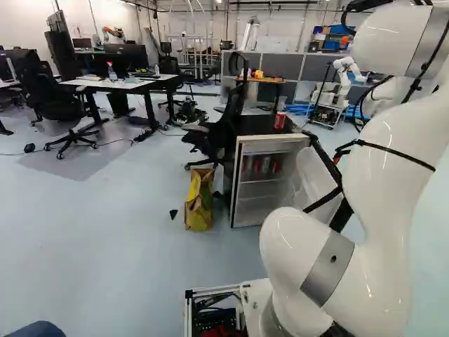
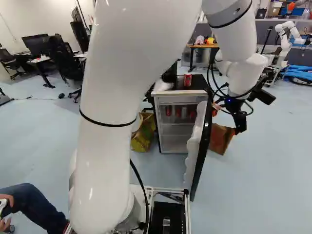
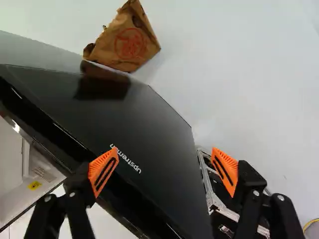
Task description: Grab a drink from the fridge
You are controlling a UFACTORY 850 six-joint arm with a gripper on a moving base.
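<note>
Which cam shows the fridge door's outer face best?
Wrist view: the black outer face of the fridge door fills much of it, at a slant. Right base view has the open door nearly edge-on; left base view shows mostly its white inner side, partly hidden by the arm.

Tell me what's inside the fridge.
The fridge holds a row of cans on a shelf; whatever stands behind them is covered, and the lower part is too unclear to tell.

On the fridge door (image 3: pixel 144 119) we can read white txt (image 3: pixel 126 159) "upstreman"; the paper bag (image 3: pixel 107 47) has red print (image 3: pixel 130 44), unreadable to us b/c unclear.
</note>
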